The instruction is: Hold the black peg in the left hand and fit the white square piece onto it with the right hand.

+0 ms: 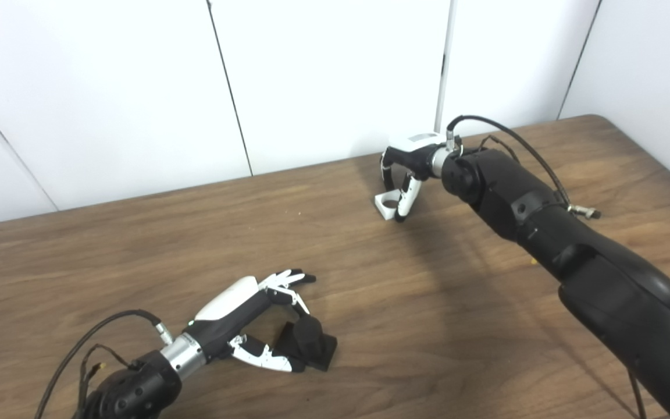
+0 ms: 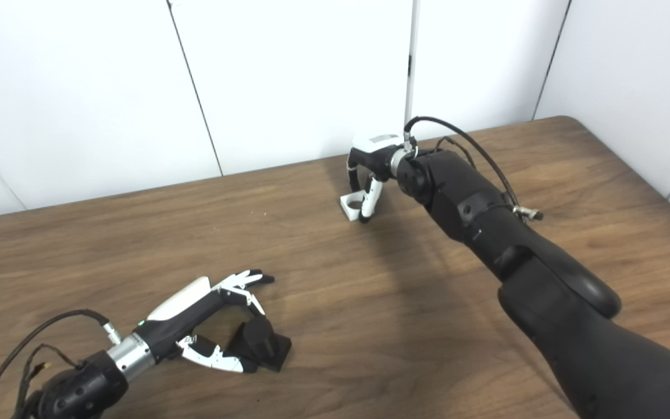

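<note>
1. The wooden table (image 1: pixel 137 244) filled the lower frame, its far edge against white wall panels (image 1: pixel 108 87); bare wood lay open across the centre.
2. The right hand (image 1: pixel 407 166), upper centre, was curled over the white square piece (image 1: pixel 386 205), fingers touching it; a firm grip cannot be told.
3. The left hand (image 1: pixel 253 323), lower left, was spread around the black peg (image 1: pixel 310 340), which rested on the table.

I am seeing a brown wooden table (image 1: pixel 137 244) stretching across my view, with white wall panels (image 1: pixel 323 75) standing behind it, seemingly touching its far edge.
</note>
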You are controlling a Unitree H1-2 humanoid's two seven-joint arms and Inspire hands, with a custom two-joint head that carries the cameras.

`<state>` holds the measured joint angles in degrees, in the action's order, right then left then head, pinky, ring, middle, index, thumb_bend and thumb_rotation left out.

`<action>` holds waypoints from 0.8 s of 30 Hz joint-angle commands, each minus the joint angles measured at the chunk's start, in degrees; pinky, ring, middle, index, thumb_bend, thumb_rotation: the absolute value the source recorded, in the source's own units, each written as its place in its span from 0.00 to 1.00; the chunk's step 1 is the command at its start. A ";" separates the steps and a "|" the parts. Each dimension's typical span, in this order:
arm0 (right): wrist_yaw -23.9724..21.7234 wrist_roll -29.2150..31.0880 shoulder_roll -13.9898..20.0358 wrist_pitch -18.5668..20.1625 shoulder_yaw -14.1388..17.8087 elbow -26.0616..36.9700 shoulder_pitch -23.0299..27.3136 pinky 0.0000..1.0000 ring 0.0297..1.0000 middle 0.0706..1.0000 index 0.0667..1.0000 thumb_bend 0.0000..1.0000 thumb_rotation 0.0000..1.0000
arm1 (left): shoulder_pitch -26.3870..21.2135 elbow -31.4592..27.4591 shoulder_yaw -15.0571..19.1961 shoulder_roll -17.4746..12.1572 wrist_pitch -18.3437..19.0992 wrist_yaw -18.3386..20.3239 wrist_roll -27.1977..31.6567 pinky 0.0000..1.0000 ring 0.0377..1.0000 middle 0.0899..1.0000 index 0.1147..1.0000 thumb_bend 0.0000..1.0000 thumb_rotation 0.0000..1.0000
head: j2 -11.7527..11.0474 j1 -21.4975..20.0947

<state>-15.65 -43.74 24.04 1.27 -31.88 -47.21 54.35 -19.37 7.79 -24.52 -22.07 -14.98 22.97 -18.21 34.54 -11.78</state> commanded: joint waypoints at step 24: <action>3.43 0.39 2.26 -3.85 0.39 6.04 -1.06 0.95 0.93 0.84 0.44 0.51 0.14 | 0.38 0.83 -0.88 -2.74 0.00 2.66 -2.27 1.00 1.00 0.94 0.43 0.52 0.07 | 0.18 -0.32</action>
<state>-11.57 -43.71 25.31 -2.14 -32.08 -42.94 52.30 -19.43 7.63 -24.59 -22.36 -15.27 23.02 -18.15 34.72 -12.13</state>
